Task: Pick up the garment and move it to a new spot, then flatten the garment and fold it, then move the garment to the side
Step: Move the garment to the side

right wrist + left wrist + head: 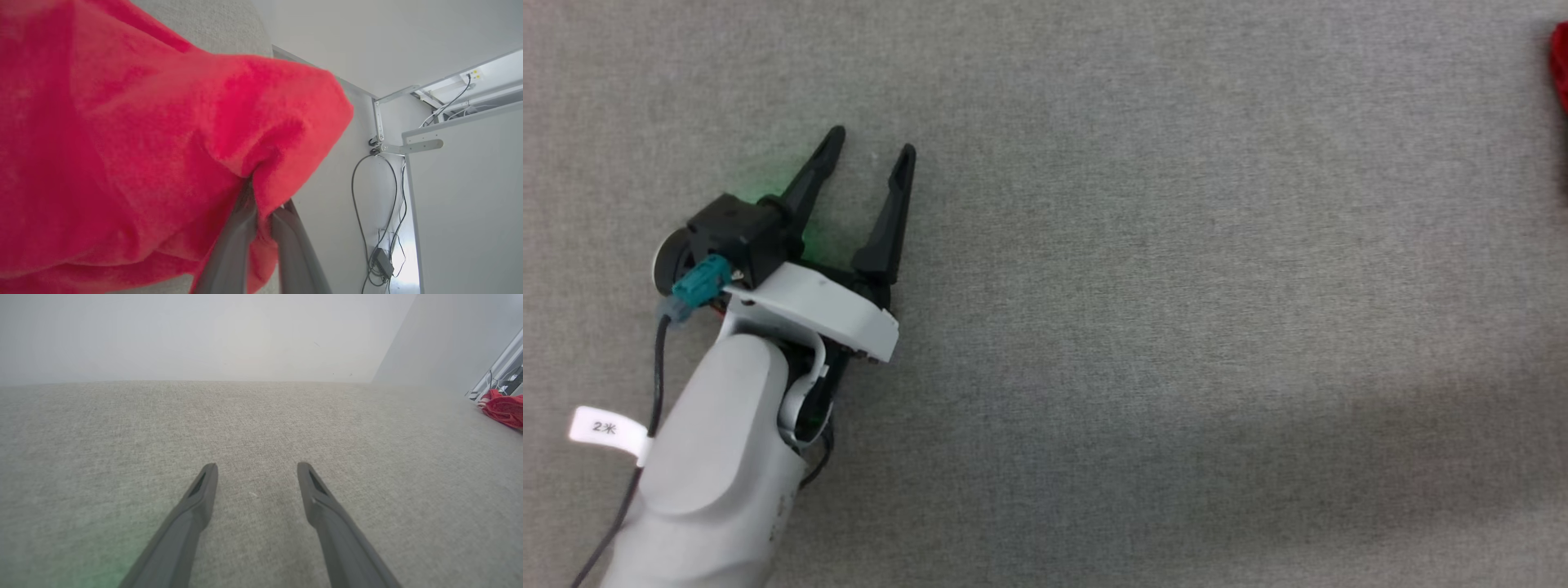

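A grey woven fabric surface [1176, 286] runs back to a plain pale wall [204, 335]. The left gripper [872, 143] sits low over its left part, jaws spread wide with only bare cloth between them. The right gripper [265, 208] has its jaws nearly together, pinching a fold of the garment [143, 143]. The left wrist view places the red garment by the surface's right edge, towards the far corner. The right wrist view adds metal brackets [408, 147] and hanging cables [380, 204].

Only readable text: small white tag [605, 427] at lower left of the head view, wrapped on the black cable [658, 367] beside the pale forearm [711, 457], reads "2米".
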You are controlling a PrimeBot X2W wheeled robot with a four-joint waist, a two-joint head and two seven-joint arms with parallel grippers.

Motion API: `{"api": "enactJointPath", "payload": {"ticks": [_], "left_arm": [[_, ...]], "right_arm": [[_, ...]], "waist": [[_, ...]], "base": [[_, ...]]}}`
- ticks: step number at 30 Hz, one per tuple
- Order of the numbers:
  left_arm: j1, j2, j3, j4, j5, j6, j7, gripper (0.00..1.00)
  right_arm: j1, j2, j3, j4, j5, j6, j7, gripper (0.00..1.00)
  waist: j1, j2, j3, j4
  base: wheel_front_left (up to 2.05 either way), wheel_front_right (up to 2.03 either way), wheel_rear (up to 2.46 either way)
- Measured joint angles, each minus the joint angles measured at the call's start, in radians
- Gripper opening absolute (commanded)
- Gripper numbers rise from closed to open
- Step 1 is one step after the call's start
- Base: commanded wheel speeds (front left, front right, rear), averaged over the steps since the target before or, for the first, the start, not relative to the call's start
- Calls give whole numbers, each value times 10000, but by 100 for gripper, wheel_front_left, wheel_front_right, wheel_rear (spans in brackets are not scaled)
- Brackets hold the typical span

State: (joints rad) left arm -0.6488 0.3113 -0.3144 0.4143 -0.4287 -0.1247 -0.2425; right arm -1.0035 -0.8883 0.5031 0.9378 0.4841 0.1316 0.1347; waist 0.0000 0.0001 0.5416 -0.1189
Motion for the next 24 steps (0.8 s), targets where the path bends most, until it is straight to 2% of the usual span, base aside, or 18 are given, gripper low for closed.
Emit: {"api": "enactJointPath", "payload": {"ticks": [7,9,10,12,14,15,24], "left_arm": [[-49,-63,-17,-13,-153,-31,-44,100],[-49,-86,-27,2,-180,-31,-46,100],[-48,-84,-29,25,-180,-29,-48,100],[-30,-73,-10,81,-198,-23,-56,100],[7,-61,-2,142,-209,-10,-58,100],[35,-58,10,159,-224,8,-59,100],[519,-4,98,324,-318,104,-127,100]], "right_arm": [[-375,715,-257,1237,-355,0,-290,0],[-522,807,-345,1503,-476,0,-364,9],[-585,859,-393,1622,-510,0,-439,16],[-751,951,-462,1822,-610,0,-556,39],[-928,989,-476,1971,-759,0,-675,90],[-1004,1001,-489,2042,-817,0,-719,100],[-1285,1085,-600,2606,-1106,0,-1352,100]], "waist": [[0,0,38,235],[0,0,14,296],[0,0,-3,322],[0,0,-62,364],[0,0,-141,397],[0,0,-186,414],[0,0,-789,599]], "base": [[0,0,0],[0,0,0],[0,0,0],[0,0,0],[0,0,0],[0,0,0],[0,0,0]]}}
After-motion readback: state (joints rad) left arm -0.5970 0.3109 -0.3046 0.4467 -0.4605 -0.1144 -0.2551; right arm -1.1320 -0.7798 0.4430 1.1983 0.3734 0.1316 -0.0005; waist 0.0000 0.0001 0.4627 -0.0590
